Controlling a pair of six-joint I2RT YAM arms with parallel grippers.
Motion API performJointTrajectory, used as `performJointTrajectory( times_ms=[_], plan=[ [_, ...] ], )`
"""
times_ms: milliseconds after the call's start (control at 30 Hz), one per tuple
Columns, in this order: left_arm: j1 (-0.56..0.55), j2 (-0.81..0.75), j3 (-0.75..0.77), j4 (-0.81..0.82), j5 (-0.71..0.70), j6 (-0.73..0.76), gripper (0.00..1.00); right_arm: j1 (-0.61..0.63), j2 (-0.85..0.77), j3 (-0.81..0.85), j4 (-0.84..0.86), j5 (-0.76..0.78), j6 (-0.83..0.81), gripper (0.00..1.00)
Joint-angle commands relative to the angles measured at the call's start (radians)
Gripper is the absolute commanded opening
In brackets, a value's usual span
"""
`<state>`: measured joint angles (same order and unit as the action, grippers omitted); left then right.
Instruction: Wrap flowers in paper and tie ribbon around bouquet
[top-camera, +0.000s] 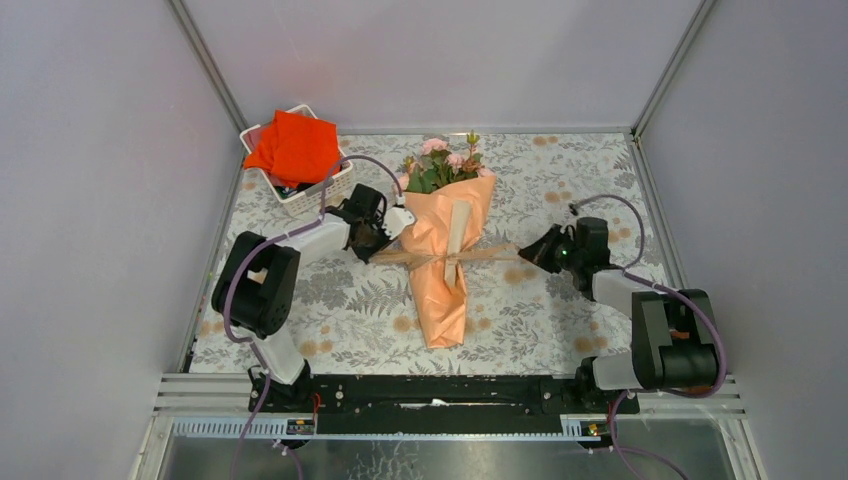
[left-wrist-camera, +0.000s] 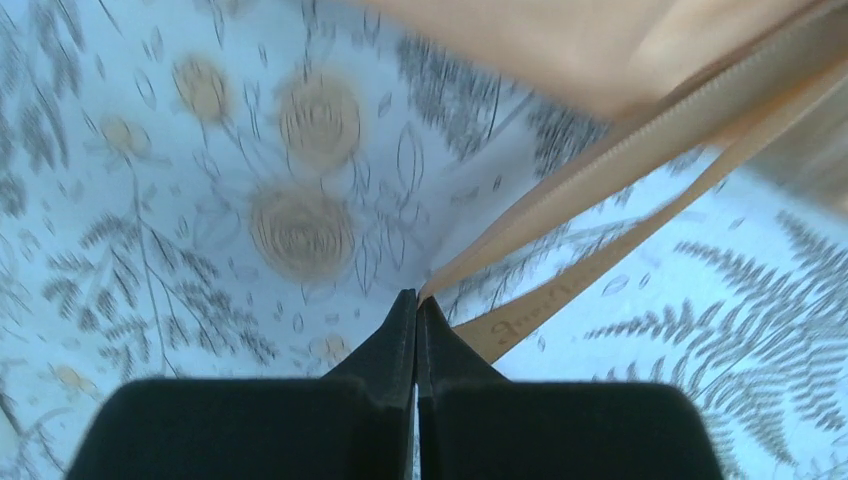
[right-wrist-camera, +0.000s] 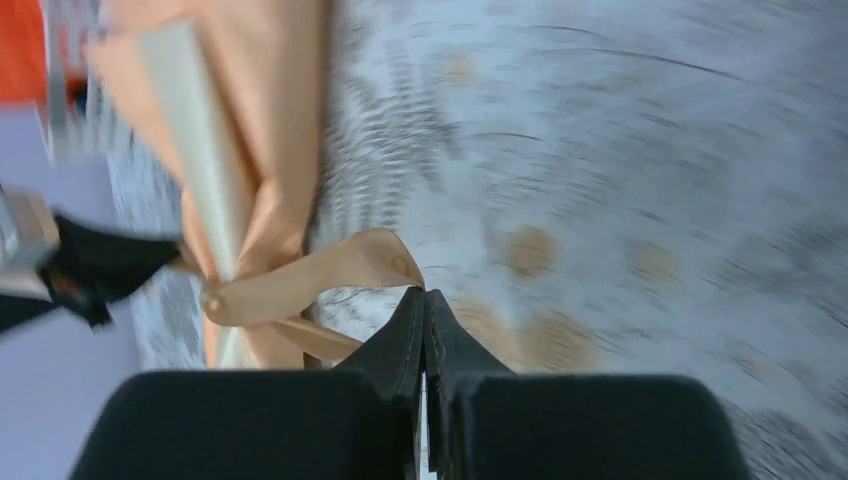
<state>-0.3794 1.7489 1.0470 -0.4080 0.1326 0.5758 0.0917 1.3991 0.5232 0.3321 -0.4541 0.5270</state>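
Observation:
The bouquet lies in the middle of the table, its pink flowers (top-camera: 441, 160) pointing to the back and the peach-orange paper (top-camera: 443, 270) forming a cone round the stems. The tan ribbon (top-camera: 450, 256) crosses the cone's middle in a knot, with one end running out to each side. My left gripper (top-camera: 377, 252) is shut on the left end; its tips (left-wrist-camera: 416, 297) pinch the ribbon (left-wrist-camera: 640, 140), which stretches up to the paper (left-wrist-camera: 560, 40). My right gripper (top-camera: 526, 252) is shut on the right end, tips (right-wrist-camera: 425, 292) clamping a ribbon loop (right-wrist-camera: 320, 275) beside the paper (right-wrist-camera: 270, 120).
A white basket (top-camera: 303, 205) with a bright orange-red cloth (top-camera: 295, 148) stands at the back left, close behind the left arm. The floral tablecloth (top-camera: 560, 310) covers the table. Grey walls close in both sides and the back.

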Motion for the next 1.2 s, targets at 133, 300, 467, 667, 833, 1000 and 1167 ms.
performJointTrajectory(
  times_ms=[133, 300, 467, 667, 833, 1000, 1167],
  plan=[
    [0.191, -0.028, -0.122, -0.067, -0.09, 0.085, 0.0, -0.279, -0.068, -0.282, 0.284, 0.17, 0.407, 0.0],
    [0.308, -0.007, -0.152, -0.048, -0.116, 0.104, 0.0, -0.317, -0.144, -0.316, 0.217, 0.256, 0.389, 0.0],
    [0.361, 0.005, -0.17, 0.006, -0.186, 0.113, 0.0, -0.322, -0.22, -0.256, 0.077, 0.313, 0.306, 0.0],
    [0.405, 0.006, -0.169, 0.017, -0.188, 0.122, 0.0, -0.326, -0.254, -0.193, 0.011, 0.353, 0.21, 0.0],
    [0.404, 0.002, -0.125, -0.037, -0.129, 0.107, 0.0, -0.276, -0.206, -0.068, -0.042, 0.237, 0.054, 0.0],
    [0.253, -0.065, 0.002, -0.205, 0.066, 0.102, 0.48, 0.074, -0.159, 0.119, -0.114, 0.211, -0.069, 0.0],
    [-0.05, -0.139, 0.204, -0.347, 0.182, 0.102, 0.62, 0.22, -0.062, 0.3, -0.105, 0.068, -0.044, 0.0]
  ],
)
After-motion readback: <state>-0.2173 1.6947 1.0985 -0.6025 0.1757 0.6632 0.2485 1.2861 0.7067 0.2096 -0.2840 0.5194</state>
